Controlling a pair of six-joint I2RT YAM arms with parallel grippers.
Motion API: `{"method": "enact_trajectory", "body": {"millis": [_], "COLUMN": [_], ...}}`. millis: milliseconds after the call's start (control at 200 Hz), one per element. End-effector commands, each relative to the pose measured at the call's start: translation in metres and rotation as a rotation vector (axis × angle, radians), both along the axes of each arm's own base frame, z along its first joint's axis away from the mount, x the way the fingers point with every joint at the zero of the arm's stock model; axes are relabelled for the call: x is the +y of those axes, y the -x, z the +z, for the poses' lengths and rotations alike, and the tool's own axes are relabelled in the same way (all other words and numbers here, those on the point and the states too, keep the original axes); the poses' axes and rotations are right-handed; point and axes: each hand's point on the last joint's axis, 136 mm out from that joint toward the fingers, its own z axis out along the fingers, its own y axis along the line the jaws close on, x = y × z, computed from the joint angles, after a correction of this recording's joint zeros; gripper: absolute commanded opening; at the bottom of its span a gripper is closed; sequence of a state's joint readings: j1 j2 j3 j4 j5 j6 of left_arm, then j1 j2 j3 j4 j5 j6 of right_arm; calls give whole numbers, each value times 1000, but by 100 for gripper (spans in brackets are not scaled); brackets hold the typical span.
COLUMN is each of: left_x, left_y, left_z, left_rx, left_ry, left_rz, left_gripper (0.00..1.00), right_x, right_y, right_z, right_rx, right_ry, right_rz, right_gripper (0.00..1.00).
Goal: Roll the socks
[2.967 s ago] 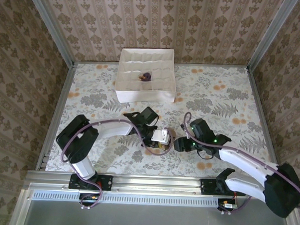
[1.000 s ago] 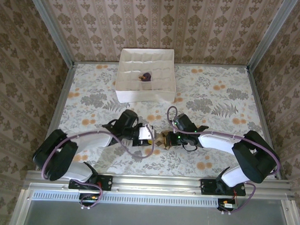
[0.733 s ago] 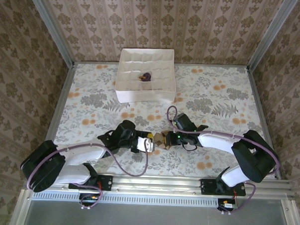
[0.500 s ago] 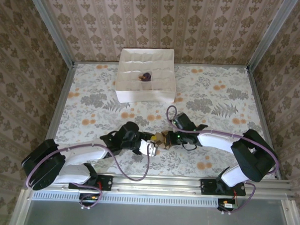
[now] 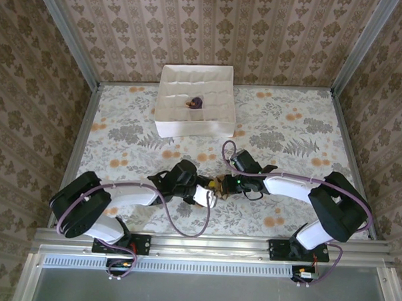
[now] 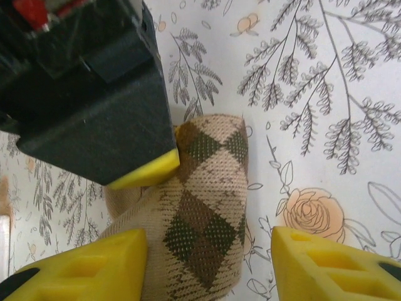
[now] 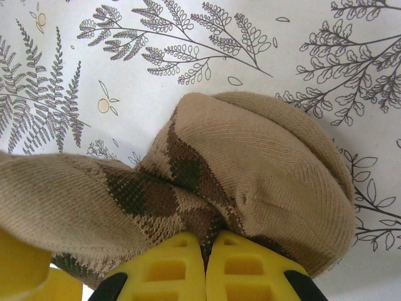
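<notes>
The checked sock sits rolled on the table, pinched in right jaws; left jaws gape astride it. We'd close left on the roll b4 right lets go, else it unrolls.

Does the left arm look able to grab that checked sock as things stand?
Probably yes: the left pincer is open, with the checked sock lying between its fingers. The right pincer, shut on the same sock, sits close and may crowd it.
</notes>
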State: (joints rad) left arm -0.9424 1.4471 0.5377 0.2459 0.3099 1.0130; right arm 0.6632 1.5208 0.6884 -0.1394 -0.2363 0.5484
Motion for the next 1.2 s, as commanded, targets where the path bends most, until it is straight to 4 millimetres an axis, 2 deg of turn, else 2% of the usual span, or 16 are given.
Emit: {"method": "enact_trajectory", "body": {"millis": [0, 340, 400, 455, 545, 580, 685, 705, 790, 870, 975, 1105, 1195], "left_x": [-1, -4, -4, -4, -1, 1, 9, 11, 12, 12, 13, 16, 17], "left_y": [-7, -17, -15, -12, -8, -7, -6, -7, -3, 1, 5, 14, 24], "left_z": [-4, -38, -44, -48, -52, -54, -61, -62, -63, -61, -59, -54, -50], "left_rx": [-15, -16, -10, -9, -14, -18, -32, -32, -12, 11, 32, 58, 88], "left_ry": [-4, -83, -104, -124, -147, -162, -234, -250, -281, -281, -291, -305, -313], "left_rz": [-5, 14, 2, -6, -8, -11, 11, 21, 30, 37, 36, 30, 12], "left_gripper": [54, 53, 45, 29, 0, 0, 0, 0, 0, 0, 0, 0, 0], "right_x": [-52, -38, -34, -29, -18, -15, -1, -1, -11, -24, -38, -41, -34], "right_y": [46, 45, 44, 42, 37, 34, 30, 30, 24, 17, 15, 8, 0], "right_z": [-54, -53, -50, -45, -28, -19, 20, 28, 42, 40, 19, 0, -7], "right_rx": [194, 203, 202, 192, 159, 141, 119, 118, 107, 115, 159, 179, 183], "right_ry": [249, 206, 198, 177, 113, 83, -39, -45, 2, 32, 94, 138, 131], "right_rz": [3, 71, 91, 115, 141, 150, 187, 191, 156, 98, 38, 13, 20], "right_gripper": [0, 0, 0, 0, 0, 6, 30, 32, 33, 25, 12, 10, 8]}}
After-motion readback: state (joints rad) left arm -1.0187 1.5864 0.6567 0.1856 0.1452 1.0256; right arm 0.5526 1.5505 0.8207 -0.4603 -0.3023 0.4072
